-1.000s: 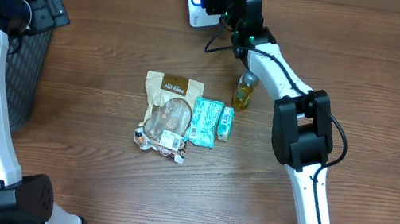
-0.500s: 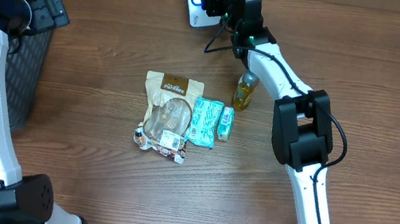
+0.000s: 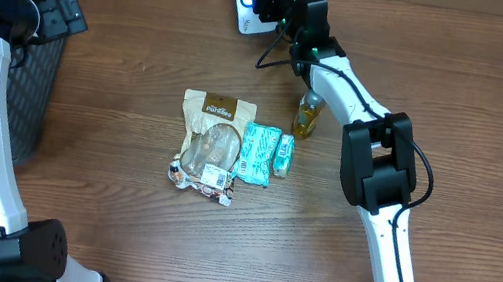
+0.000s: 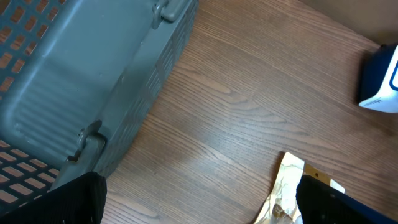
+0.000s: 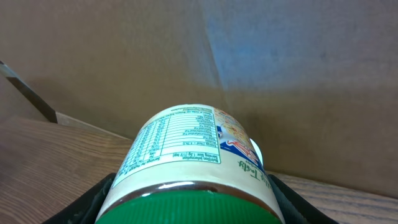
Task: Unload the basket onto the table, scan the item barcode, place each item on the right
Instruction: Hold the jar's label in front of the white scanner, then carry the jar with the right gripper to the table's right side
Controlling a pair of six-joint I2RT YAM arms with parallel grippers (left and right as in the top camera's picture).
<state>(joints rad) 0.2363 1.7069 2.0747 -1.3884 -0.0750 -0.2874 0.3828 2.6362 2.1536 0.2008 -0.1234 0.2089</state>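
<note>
Jar with a cream label and green lid (image 5: 193,155) sits pinched in my right gripper (image 5: 189,208), the white-and-blue barcode scanner (image 3: 242,6) just beside its fingers. My left gripper (image 4: 205,208) hangs spread wide, the grey plastic basket (image 4: 93,74) close beside it.

Glossy green plastic lid (image 5: 186,208) on the jar (image 5: 205,171) I hold, its smooth printed label (image 5: 168,140), matt wood-grain table (image 4: 236,106), dull grey perforated plastic basket (image 4: 81,68), crinkly shiny film pouch (image 3: 212,143)
</note>
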